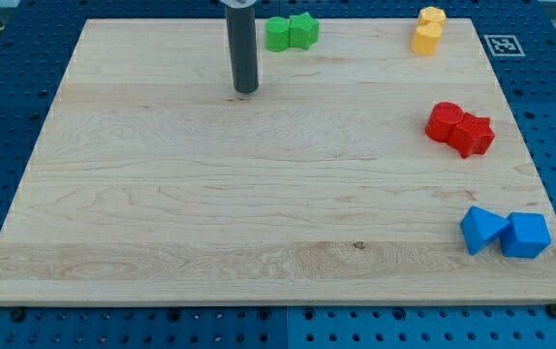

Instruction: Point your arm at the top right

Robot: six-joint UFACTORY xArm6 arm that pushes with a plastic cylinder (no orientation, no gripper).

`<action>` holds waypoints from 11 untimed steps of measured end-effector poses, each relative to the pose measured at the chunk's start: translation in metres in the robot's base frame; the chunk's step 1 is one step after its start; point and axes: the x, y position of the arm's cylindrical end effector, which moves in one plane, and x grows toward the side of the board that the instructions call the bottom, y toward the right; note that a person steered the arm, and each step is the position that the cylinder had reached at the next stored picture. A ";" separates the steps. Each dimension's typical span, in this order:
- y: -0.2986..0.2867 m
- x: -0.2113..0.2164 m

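Camera view, and here is the wooden tabletop (210, 204), pale planks with a clear grain, sitting on a blue perforated base (7, 58). No jaws on this arm at all, nothing to open or close and nothing held: it ends in a straight dark rod (244, 48), and my tip (246, 91) rests on the wood in the upper part of the board, left of centre.

Just to the right of my tip and a little toward the view's top sit two green blocks: a rounded green block (277, 34) touching a green star-like block (303, 30), near the tip but not in contact with it.

Far off to the right of my tip, up in the top right corner of the board, stand two yellow blocks, one yellow block (433, 16) at the very edge and a second yellow cylinder-like block (426, 39) touching it just below. That corner is well apart from the tip.

Right and below my tip, a red rounded block (445, 122) presses against a red star-like block (474, 135). Further down near the view's bottom right, a blue triangular block (480, 229) lies just beside a blue cube (527, 235). A black-and-white marker tag (500, 44) sits beyond the board's right corner.
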 end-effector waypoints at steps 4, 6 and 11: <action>0.023 0.030; 0.035 0.063; 0.143 0.017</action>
